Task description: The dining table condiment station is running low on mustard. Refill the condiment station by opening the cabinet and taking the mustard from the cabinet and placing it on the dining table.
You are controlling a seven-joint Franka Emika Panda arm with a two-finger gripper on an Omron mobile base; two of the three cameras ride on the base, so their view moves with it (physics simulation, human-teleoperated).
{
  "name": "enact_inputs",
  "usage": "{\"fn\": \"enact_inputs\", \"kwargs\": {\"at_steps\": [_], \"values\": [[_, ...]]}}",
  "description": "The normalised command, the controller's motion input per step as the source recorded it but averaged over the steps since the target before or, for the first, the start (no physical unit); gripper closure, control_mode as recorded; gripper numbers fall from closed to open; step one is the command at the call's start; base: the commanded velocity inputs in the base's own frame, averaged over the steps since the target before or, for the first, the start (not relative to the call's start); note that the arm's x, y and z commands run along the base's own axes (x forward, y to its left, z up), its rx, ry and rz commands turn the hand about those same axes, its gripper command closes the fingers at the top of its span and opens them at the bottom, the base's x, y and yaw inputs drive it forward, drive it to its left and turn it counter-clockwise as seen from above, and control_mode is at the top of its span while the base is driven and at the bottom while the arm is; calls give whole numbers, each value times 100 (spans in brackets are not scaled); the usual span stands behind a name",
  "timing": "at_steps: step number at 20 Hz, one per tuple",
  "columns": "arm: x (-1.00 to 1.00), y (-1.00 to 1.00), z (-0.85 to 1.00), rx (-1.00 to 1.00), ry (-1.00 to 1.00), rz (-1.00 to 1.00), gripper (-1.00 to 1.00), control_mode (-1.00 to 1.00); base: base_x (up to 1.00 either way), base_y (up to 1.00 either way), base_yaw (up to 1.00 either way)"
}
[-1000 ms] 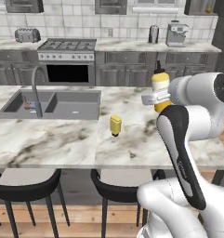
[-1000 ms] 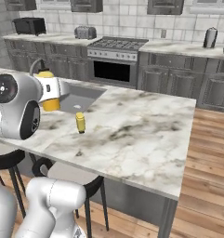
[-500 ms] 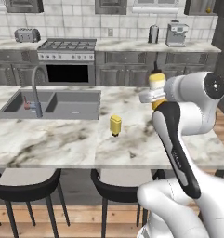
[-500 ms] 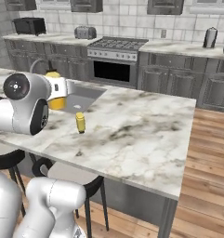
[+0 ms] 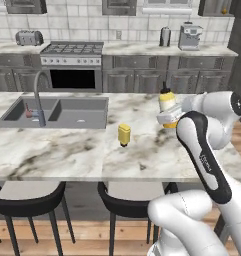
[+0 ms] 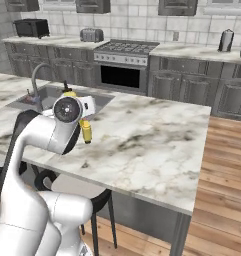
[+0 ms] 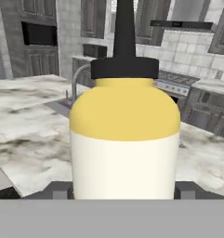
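The small slim yellow squeeze bottle of mustard (image 5: 167, 103) with its dark pointed nozzle is held upright, fingers (image 5: 168, 119) closed around its pale body, above the marbled white-and-brown stone desk (image 5: 82, 150), presumably so it can go down standing on its base. It sits at about 2 o'clock from the squat yellow jar (image 5: 124, 134) (well apart from it). Against the earlier frames, the bottle has come down lower and slightly closer to the jar.

Long marbled stone counter (image 5: 67, 150) with grey panelled base, inset grey sink (image 5: 57, 111) and curved faucet (image 5: 38, 95), small yellow jar (image 5: 124, 134) standing mid-top
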Motion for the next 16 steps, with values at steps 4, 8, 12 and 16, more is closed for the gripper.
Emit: {"fn": "enact_inputs", "kwargs": {"at_steps": [4,8,12,16], "values": [[43,-39,-45,7,-2,27,100,-100,0,0,0],[56,-44,-34,11,-1,19,100,-100,0,0,0],[48,-12,-13,9,3,19,100,-100,0,0,0],[48,0,-4,2,12,16,100,-100,0,0,0]]}}
